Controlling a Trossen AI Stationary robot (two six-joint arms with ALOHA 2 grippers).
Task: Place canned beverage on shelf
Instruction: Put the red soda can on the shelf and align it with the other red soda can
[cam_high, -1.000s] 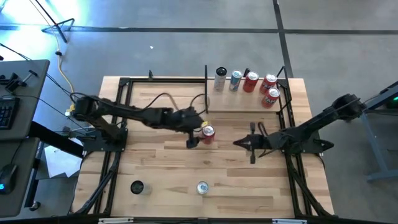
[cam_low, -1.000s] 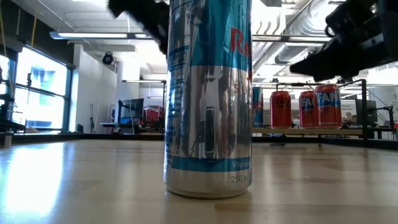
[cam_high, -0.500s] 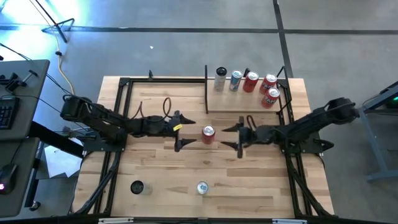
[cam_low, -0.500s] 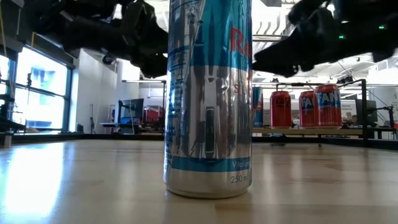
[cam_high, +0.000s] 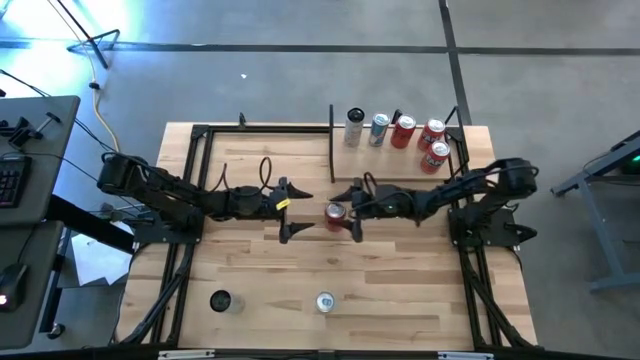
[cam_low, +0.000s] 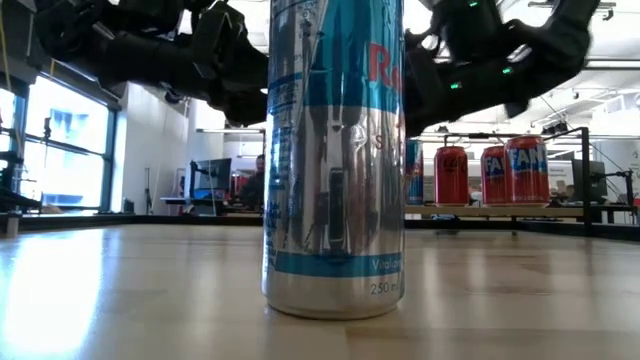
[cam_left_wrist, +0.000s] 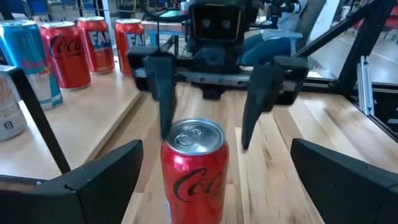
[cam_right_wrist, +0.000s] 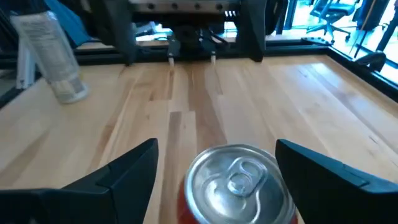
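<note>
A red cola can (cam_high: 335, 213) stands upright on the tabletop at mid-table. My right gripper (cam_high: 353, 210) is open just to its right; in the right wrist view its fingers (cam_right_wrist: 134, 165) flank the can (cam_right_wrist: 236, 180) without touching. My left gripper (cam_high: 288, 210) waits open a little to the can's left, and the can (cam_left_wrist: 194, 165) shows ahead of its fingers. The shelf (cam_high: 390, 168), a small wood board with black posts, lies at the far right and carries several upright cans (cam_high: 403, 131).
A blue-and-silver can (cam_high: 326, 301) stands near the front edge and fills the low view (cam_low: 335, 160). A dark-topped silver-white can (cam_high: 220, 300) stands to its left. A black frame (cam_high: 200, 135) rims the table. Bare wood lies between the red can and the shelf.
My right gripper has opened and gone toward the table's left, up to the red can. My left gripper has drawn back toward the table's left, away from the can, staying open. The can has kept its place.
</note>
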